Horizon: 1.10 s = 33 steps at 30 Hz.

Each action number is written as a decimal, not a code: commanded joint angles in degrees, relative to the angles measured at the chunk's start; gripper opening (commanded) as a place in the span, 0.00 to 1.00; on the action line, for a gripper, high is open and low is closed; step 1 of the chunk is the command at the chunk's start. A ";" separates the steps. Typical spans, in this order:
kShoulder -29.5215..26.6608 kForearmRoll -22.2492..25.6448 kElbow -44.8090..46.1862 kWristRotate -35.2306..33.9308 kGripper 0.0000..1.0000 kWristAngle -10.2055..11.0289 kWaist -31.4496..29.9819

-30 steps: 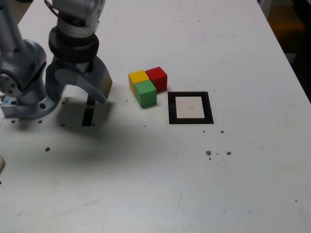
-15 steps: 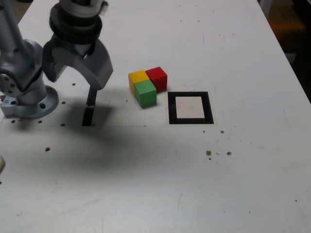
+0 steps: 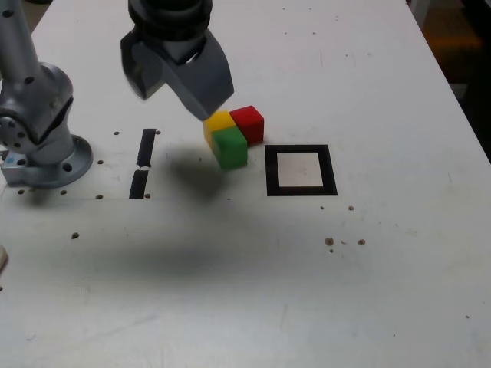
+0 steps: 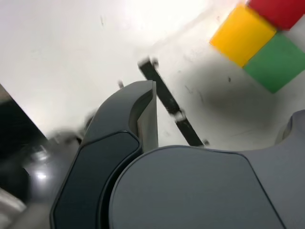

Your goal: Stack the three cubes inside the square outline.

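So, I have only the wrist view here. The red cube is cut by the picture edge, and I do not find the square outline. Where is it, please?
Observer: In the exterior view, the square outline lies to the right of the three cubes, flat on the table.

Operator: Thank you. Is there already some cube inside it?

Observer: No, its white centre is bare.

Operator: And which cube is the nearest to it?

Observer: The red cube; its lower right side in the exterior view comes close to the outline's upper left corner.
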 commanded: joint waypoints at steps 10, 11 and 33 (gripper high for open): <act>5.19 -0.37 -5.43 13.70 0.99 3.27 0.26; 5.39 -0.36 -5.70 13.70 0.99 3.40 0.25; 15.36 -4.42 -9.50 19.67 1.00 12.10 3.77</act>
